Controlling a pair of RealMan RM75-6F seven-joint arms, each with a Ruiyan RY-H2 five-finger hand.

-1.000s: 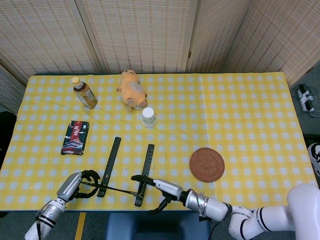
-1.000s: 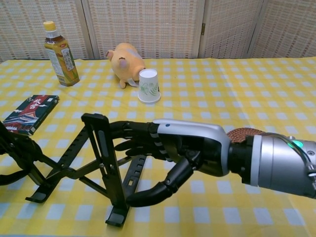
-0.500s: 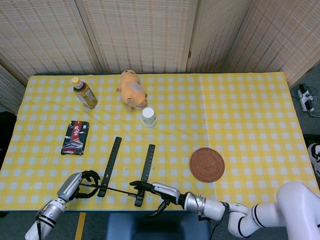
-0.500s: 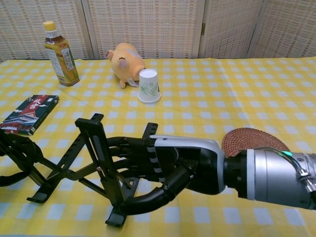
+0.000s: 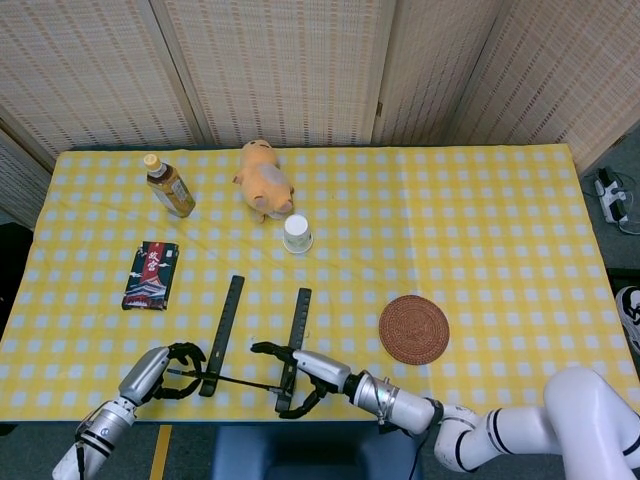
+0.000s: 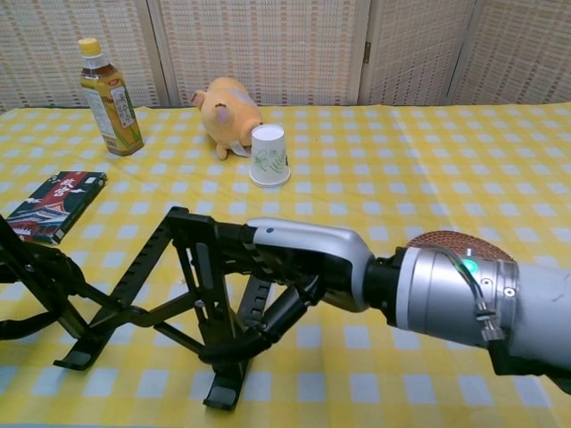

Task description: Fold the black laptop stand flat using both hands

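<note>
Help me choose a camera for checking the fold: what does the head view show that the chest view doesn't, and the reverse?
Only the head view shows the whole yellow checked table. Only the chest view shows the laptop stand side-on, its crossed legs raised, with the right hand wrapped around its right rail. Both show the left hand at the stand's left end, the bottle, plush toy, paper cup and coaster.

You see both views bright and evenly lit from overhead, with soft, short shadows on the table (image 5: pixel 480 230). The head view is sharp throughout; in the chest view your right hand (image 6: pixel 294 263) looms large, slightly soft
</note>
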